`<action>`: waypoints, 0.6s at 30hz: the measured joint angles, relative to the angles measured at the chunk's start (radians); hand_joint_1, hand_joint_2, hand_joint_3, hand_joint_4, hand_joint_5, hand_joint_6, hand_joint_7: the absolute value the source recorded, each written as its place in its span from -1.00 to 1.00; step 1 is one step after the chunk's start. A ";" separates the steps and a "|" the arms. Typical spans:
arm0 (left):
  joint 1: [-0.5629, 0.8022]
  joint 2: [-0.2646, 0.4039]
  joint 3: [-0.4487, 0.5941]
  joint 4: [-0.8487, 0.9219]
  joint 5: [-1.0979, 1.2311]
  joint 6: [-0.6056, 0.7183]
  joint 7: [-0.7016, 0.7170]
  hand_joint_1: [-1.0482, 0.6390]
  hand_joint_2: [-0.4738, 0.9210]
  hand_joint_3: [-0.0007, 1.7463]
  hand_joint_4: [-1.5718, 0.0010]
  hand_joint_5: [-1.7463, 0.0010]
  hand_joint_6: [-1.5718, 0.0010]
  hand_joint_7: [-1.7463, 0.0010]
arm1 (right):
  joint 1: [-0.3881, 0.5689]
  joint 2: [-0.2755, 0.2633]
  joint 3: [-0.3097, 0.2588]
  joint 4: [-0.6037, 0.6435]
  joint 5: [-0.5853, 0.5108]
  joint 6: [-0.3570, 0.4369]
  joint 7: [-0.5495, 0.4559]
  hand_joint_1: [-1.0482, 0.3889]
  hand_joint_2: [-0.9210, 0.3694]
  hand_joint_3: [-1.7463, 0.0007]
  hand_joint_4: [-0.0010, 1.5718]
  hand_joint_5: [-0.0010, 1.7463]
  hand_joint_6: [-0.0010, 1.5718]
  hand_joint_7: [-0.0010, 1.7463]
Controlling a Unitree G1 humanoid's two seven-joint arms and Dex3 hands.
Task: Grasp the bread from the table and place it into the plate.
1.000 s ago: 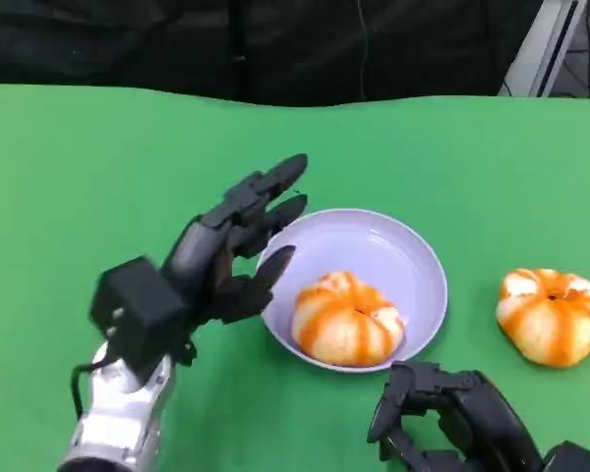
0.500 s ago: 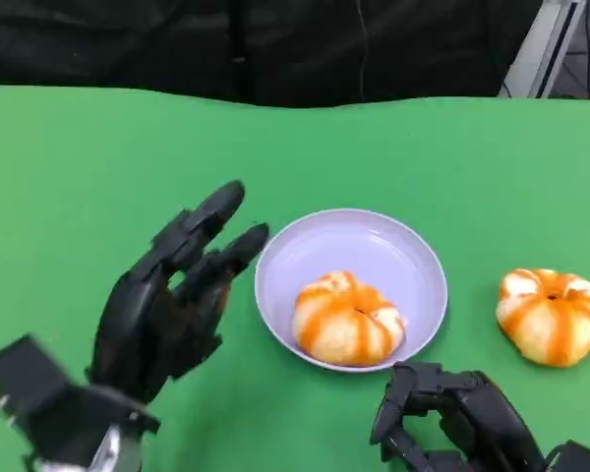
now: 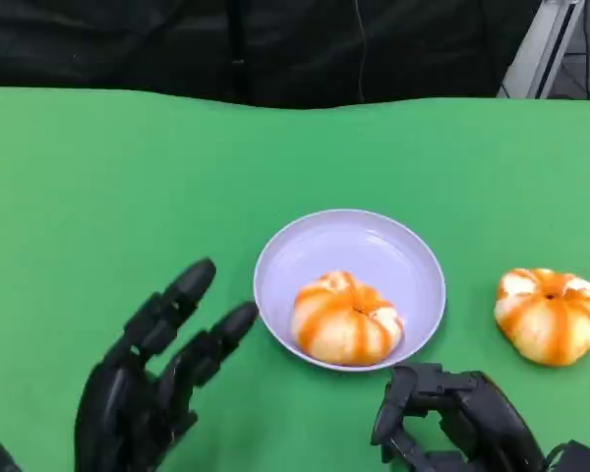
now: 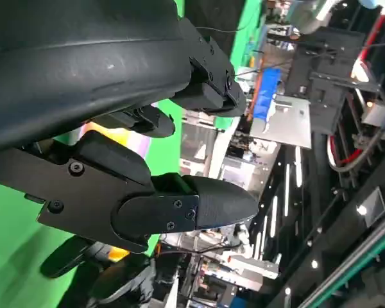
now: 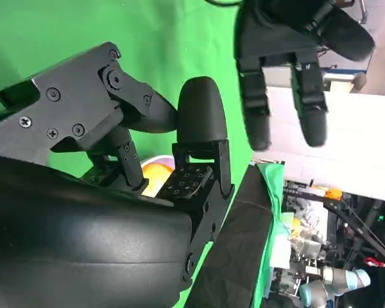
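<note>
Green cloth covers the table (image 3: 98,177), with a dark backdrop behind it. On it sits a pale lavender plate (image 3: 393,246), and an orange-striped bread roll (image 3: 346,319) lies inside it toward the near rim. A second striped roll (image 3: 553,315) rests on the cloth well apart, to the plate's right. The left hand (image 3: 147,383) hovers near the plate's left side, fingers spread and holding nothing. The right hand (image 3: 452,418) sits just before the plate, fingers curled in, grasping nothing.

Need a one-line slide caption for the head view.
One bread in the plate, another bread on the green table.
</note>
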 measured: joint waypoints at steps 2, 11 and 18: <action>0.022 -0.013 -0.002 0.000 0.000 -0.001 -0.010 -0.63 1.00 -0.48 0.16 0.95 0.37 0.97 | 0.005 -0.004 -0.001 -0.011 0.012 0.003 0.008 0.30 -0.40 -0.25 0.04 0.79 0.09 0.43; 0.044 -0.062 -0.026 0.002 0.017 -0.006 -0.025 -0.19 1.00 -0.66 0.09 0.98 0.31 0.99 | 0.036 -0.048 -0.011 -0.102 0.037 0.056 0.024 0.30 -0.45 -0.23 0.04 0.77 0.09 0.44; 0.029 -0.078 -0.022 0.048 0.103 -0.080 -0.003 0.27 1.00 -0.57 0.02 0.97 0.19 0.96 | 0.042 -0.057 -0.017 -0.118 0.036 0.075 0.020 0.29 -0.40 -0.26 0.04 0.80 0.08 0.48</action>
